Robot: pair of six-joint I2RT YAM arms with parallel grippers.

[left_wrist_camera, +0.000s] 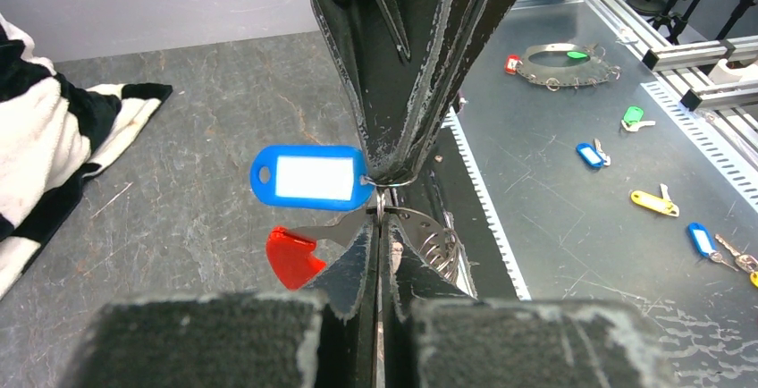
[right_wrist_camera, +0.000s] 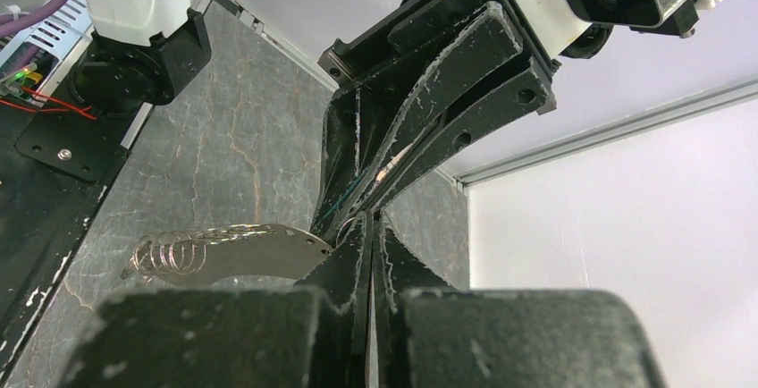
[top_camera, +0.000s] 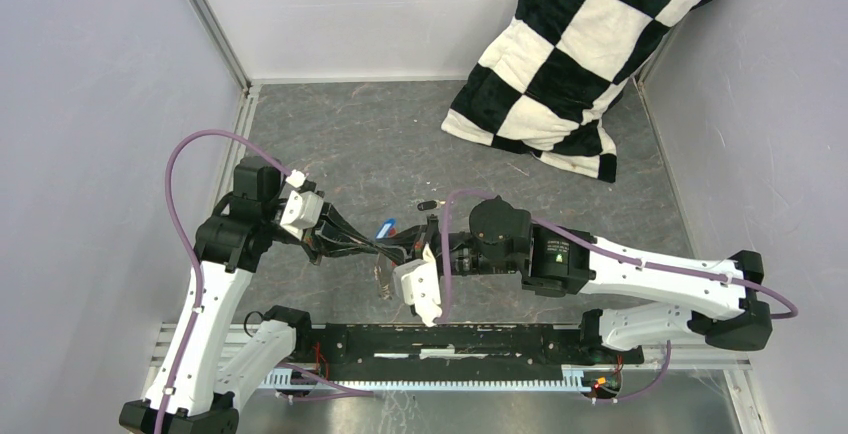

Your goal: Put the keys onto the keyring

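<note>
Where both arms reach inward and meet tip to tip over the grey tabletop (left_wrist_camera: 179,138), the left tool (left_wrist_camera: 377,231) and right tool (left_wrist_camera: 391,172) each have fingers pressed together. A blue plastic key tag (left_wrist_camera: 313,176) with a plain white label hangs by its wire ring at that junction. Below, a red plastic tag (left_wrist_camera: 290,258) and a thin silver plate (right_wrist_camera: 241,254) strung with wire rings jut out; which tool clamps them is unclear.

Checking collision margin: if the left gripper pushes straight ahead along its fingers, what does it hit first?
The right gripper, facing the left gripper tip to tip. Hardly any gap shows, though depth is unclear.
</note>
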